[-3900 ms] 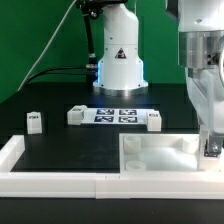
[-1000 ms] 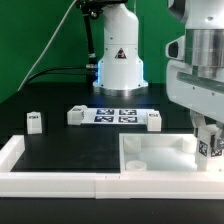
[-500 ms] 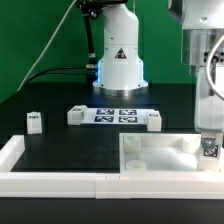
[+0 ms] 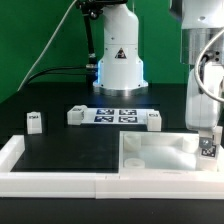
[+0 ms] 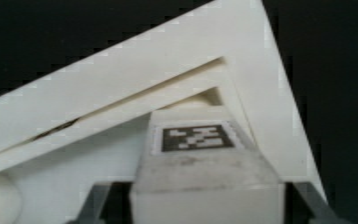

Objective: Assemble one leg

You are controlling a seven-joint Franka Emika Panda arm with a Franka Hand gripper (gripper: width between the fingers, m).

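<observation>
My gripper is shut on a white leg with a marker tag on its face. It holds the leg upright over the corner of the white tabletop at the exterior view's right. In the wrist view the leg fills the space between my dark fingers, right above the tabletop's corner. Three more legs lie on the black table: one at the exterior view's left, one and one at the two ends of the marker board.
The marker board lies mid-table in front of the arm's white base. A low white wall runs along the front edge and up the exterior view's left side. Cables trail at the back left.
My gripper has turned with the leg at the tabletop's corner on the exterior view's right. The leg still sits at the same height against the tabletop. The other legs have not moved.
</observation>
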